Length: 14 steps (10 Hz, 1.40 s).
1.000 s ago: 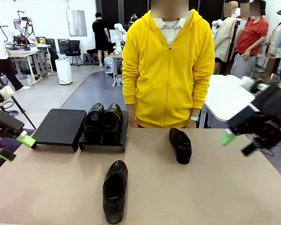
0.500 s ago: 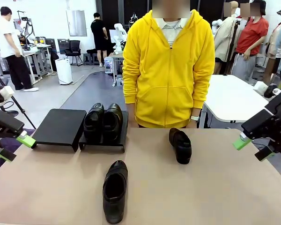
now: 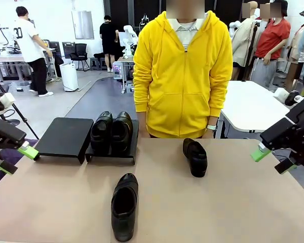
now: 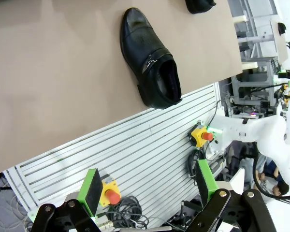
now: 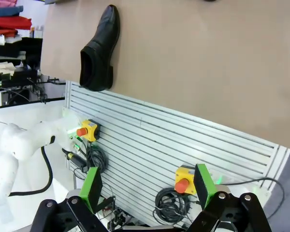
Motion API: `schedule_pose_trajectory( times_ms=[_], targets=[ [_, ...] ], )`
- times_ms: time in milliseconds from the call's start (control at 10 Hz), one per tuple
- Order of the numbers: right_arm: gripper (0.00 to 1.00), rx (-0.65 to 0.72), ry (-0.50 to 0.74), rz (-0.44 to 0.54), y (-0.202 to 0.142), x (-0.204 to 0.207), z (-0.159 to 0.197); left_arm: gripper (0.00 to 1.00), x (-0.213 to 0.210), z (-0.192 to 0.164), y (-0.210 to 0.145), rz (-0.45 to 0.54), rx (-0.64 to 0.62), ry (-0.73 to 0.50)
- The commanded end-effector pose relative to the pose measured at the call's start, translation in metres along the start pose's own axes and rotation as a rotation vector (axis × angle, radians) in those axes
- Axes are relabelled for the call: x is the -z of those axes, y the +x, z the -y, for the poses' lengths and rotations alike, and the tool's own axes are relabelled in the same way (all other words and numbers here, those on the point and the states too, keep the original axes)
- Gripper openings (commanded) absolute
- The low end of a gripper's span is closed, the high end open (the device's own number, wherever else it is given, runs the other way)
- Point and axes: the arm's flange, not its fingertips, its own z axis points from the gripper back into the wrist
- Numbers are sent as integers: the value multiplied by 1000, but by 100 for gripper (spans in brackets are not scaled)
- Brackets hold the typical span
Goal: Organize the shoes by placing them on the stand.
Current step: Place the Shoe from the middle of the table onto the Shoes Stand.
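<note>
Two glossy black shoes (image 3: 111, 132) stand side by side on the right section of the low black stand (image 3: 66, 135); its left section is bare. A third shoe (image 3: 124, 205) lies near the table's front middle, seen again in the left wrist view (image 4: 150, 58) and the right wrist view (image 5: 99, 48). A fourth shoe (image 3: 195, 157) lies right of centre, in front of the person. My left gripper (image 3: 16, 159) (image 4: 149, 186) hangs open off the table's left edge. Off the right edge my right gripper (image 3: 272, 160) (image 5: 147, 185) is also open. Both hold nothing.
A person in a yellow hoodie (image 3: 182, 76) stands at the far side, hands down. A white table (image 3: 248, 104) stands behind on the right. Below the near table edge run a slotted aluminium panel (image 4: 135, 159) with yellow stop buttons (image 5: 182, 180) and cables.
My right arm has drawn back to the right and settled off the table's right edge. The left arm and the shoes have not moved.
</note>
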Motion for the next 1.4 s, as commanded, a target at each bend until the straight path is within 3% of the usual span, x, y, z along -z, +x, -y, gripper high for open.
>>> schedule_pose_trajectory(
  times_ms=[0, 400, 500, 700, 800, 900, 1300],
  targets=[
    [100, -17, 12, -4, 0, -2, 0, 100, -2, 1, 1, 3, -6, -17],
    [100, -17, 12, -4, 0, -2, 0, 100, 0, 0, 0, 0, 0, 0],
    [100, -17, 12, -4, 0, -2, 0, 100, 8, 34, 4, -34, -51, 20],
    [100, -17, 12, -4, 0, -2, 0, 100, 88, 113, 34, -94, -144, 203],
    [100, -17, 12, -4, 0, -2, 0, 100, 138, 148, 50, -86, -156, 233],
    [100, -17, 12, -4, 0, -2, 0, 100, 181, 169, 60, -137, -188, 305],
    [100, -17, 12, -4, 0, -2, 0, 100, 295, 181, 61, -170, -203, 528]
  ],
)
